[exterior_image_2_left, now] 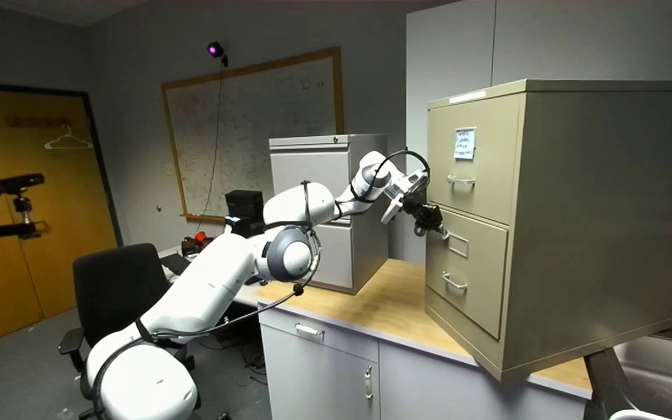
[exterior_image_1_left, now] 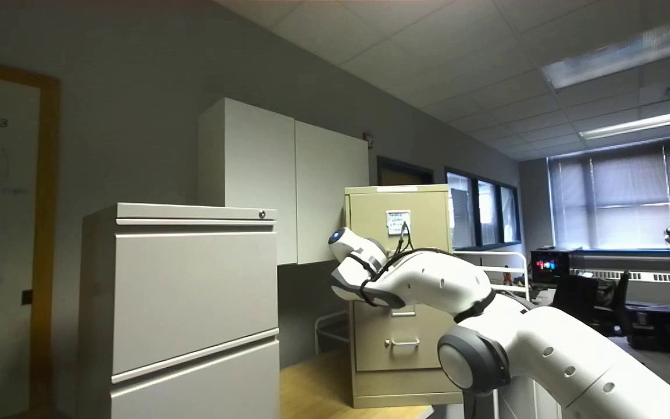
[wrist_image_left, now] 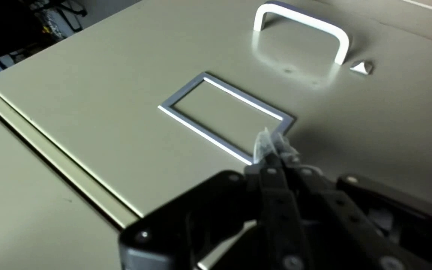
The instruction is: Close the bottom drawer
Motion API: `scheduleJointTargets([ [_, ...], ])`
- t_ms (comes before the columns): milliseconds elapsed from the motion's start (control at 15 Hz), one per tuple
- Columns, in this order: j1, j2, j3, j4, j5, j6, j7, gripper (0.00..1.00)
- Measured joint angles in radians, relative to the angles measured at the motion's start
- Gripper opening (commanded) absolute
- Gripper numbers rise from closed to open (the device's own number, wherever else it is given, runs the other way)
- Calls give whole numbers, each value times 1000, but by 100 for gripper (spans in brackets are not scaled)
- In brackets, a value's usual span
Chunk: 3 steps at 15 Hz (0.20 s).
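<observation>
A wooden countertop [exterior_image_2_left: 382,291] bears the beige filing cabinet [exterior_image_2_left: 598,216], with a light grey cabinet [exterior_image_1_left: 195,297] standing apart from it. We locate the bottom drawer [exterior_image_2_left: 479,277] directly below the paper-labelled upper drawer [exterior_image_2_left: 485,166]; as far as we can see, its front sits flush or nearly so. The gripper [wrist_image_left: 275,146] is clenched, its fingers together and no object visible between them; we judge that this suits pushing, since the joined tips form a single blunt end. We find the tips at one corner of the drawer's label frame [wrist_image_left: 205,135] (contact looks likely, but we cannot confirm it), above the handle [wrist_image_left: 306,19], which presumably stands free because closing calls for no grasp. In an exterior view the arm [exterior_image_1_left: 509,323] blocks our sight of the gripper and part of the drawer's top edge. In the wrist view the gripper masks some of the drawer front, and the far side is cut off and dark. We cannot tell whether the drawer is fully seated.
</observation>
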Motion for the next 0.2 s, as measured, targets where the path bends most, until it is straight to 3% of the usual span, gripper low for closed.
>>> scheduleJointTargets([
  [133,-29,-15,17,25,71,-5,-2,32],
  [200,-44,-25,25,35,101,-9,-8,40],
])
